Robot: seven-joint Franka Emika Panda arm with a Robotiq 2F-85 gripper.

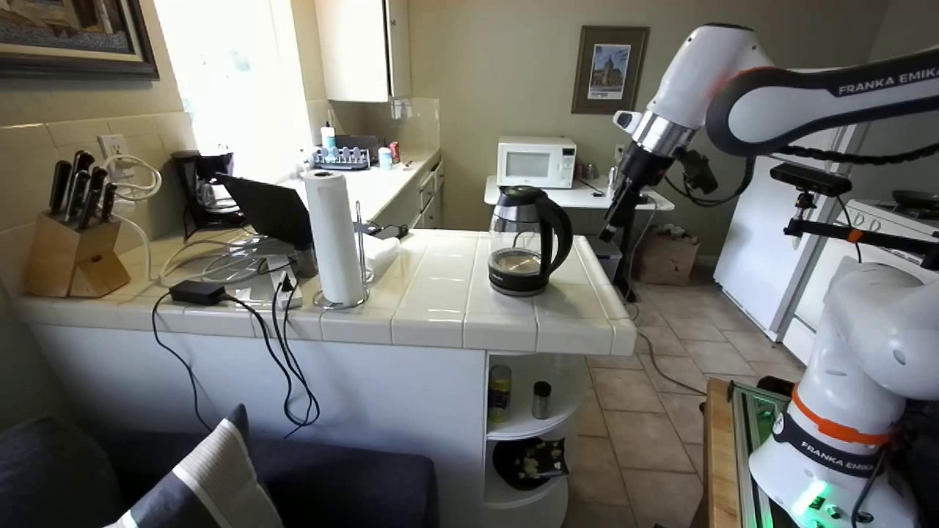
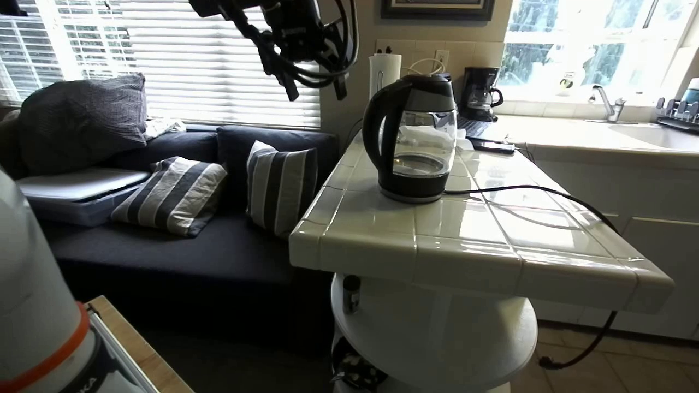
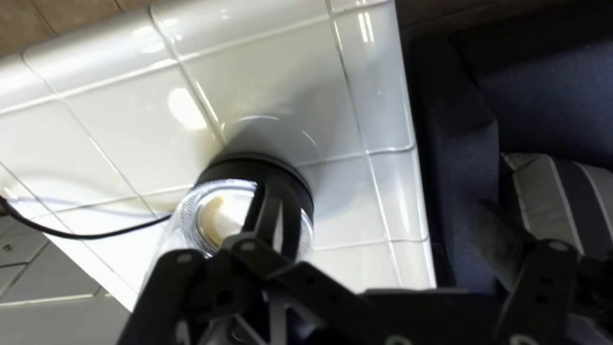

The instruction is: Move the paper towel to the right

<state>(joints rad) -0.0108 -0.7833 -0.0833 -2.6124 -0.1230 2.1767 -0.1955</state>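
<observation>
I hold my pincer (image 2: pixel 317 93) spread, jaws apart. The paper towel (image 1: pixel 335 238) stands upright on the tiled counter (image 1: pixel 433 282), well apart from my pincer and farther from it than the glass kettle (image 1: pixel 524 246).

Seen in an exterior view, the kettle (image 1: pixel 522 242) right of centre stands between the gripper (image 1: pixel 611 227) and the paper towel (image 1: pixel 335 238) left of centre. Bare counter (image 1: pixel 434 282) lies free from kettle to paper towel, with a laptop (image 1: pixel 265 209) behind, further left.

1 ppr towel (image 1: pixel 335 238) — 1 kettle (image 1: pixel 530 242)
</observation>
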